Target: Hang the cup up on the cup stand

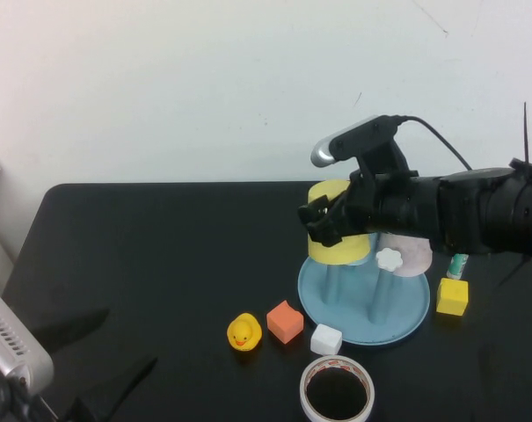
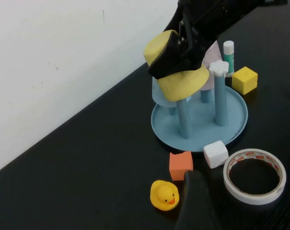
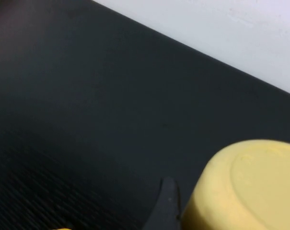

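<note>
A black surface (image 1: 160,264) runs back to a pale wall, with the cup stand (image 1: 364,303) as the fixed point of the scene: a light blue round dish carrying upright blue posts, one of them topped by a white flower-shaped knob (image 1: 389,258).

Reaching in from the stand's right, the right gripper (image 1: 323,224) hangs directly above the dish with its fingers open around the cup (image 1: 338,233), the yellow tumbler upside down and slightly tilted. The left wrist view shows a post rising into its open mouth, so in all likelihood the seating step is in hand and nearly done. What comes next calls for lifting clear without catching the rim; a crooked release could leave it leaning.

A pale pink cup (image 1: 412,255) sits inverted behind the knobbed post. In front of the stand lies a white tape roll (image 1: 337,390). Well off to the stand's left, at the near corner of the surface, waits the left gripper (image 1: 98,396), and whether its fingers are parted cannot be told.

Smaller pieces ring the dish: a yellow block (image 1: 452,296) to its right, an orange block (image 1: 285,321), a rubber duck (image 1: 244,333) and a white block (image 1: 325,338) along its front left.
</note>
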`<state>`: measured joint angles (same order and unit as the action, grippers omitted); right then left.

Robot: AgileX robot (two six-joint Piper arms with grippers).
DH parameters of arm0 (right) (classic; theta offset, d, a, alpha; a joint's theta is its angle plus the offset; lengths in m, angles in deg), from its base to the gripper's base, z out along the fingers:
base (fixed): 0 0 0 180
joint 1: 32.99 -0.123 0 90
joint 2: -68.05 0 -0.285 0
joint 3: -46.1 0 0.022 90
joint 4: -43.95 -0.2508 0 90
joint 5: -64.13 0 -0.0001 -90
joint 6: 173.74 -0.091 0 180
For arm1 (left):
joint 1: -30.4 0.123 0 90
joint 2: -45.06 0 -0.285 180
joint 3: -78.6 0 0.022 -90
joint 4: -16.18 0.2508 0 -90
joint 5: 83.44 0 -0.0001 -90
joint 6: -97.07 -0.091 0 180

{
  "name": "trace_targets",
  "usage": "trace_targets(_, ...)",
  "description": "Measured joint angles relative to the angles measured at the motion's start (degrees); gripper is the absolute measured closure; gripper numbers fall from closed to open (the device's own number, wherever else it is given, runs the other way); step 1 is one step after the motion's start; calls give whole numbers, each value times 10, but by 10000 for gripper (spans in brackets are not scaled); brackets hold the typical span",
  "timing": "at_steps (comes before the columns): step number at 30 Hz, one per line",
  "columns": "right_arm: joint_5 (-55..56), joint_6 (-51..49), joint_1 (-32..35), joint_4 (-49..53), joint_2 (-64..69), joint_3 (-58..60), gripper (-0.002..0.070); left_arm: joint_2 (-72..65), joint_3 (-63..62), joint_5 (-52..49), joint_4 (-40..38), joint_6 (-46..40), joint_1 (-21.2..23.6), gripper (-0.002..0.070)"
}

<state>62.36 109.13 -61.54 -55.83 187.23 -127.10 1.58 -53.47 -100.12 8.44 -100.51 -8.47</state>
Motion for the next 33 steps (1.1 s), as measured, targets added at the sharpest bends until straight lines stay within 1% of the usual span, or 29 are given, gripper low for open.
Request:
trace_targets(5,0,0,1,0,0,1,4,0,0,-2,-1,0,0,260)
trace_targets(11,0,-15,10,0,0,1,-14,0,0,-2,-2,5,0,262)
trace_targets(13,-7,-18,12,0,0,1,-14,0,0,-2,-2,12,0,286)
trace_targets(14,-16,-18,12,0,-2,1,-8,0,0,-5,-2,14,0,316)
trace_targets(15,-26,-18,12,0,-6,2,6,2,0,-10,-2,15,0,363)
trace_targets(16,-38,-18,12,0,-12,6,41,6,0,-16,-2,15,0,424)
trace_targets(17,-52,-18,12,0,-21,10,94,11,0,-26,-2,16,0,497)
trace_targets(18,-62,-18,12,0,-31,13,165,21,0,-40,0,16,0,558)
trace_targets(20,-80,-19,12,0,-64,30,344,48,0,-70,10,24,0,620)
trace_targets(22,-89,-20,12,1,-104,50,510,84,0,-105,29,47,0,650)
trace_targets(23,-90,-20,12,1,-129,64,568,106,0,-120,42,64,0,659)
trace_targets(25,-94,-21,12,2,-183,94,626,150,0,-146,69,96,0,668)
trace_targets(27,-99,-21,12,2,-236,129,655,191,8,-163,92,123,0,671)
trace_targets(29,-108,-7,12,4,-322,193,670,239,29,-170,108,151,0,674)
trace_targets(33,-127,22,12,5,-454,271,676,281,67,-177,113,166,0,675)
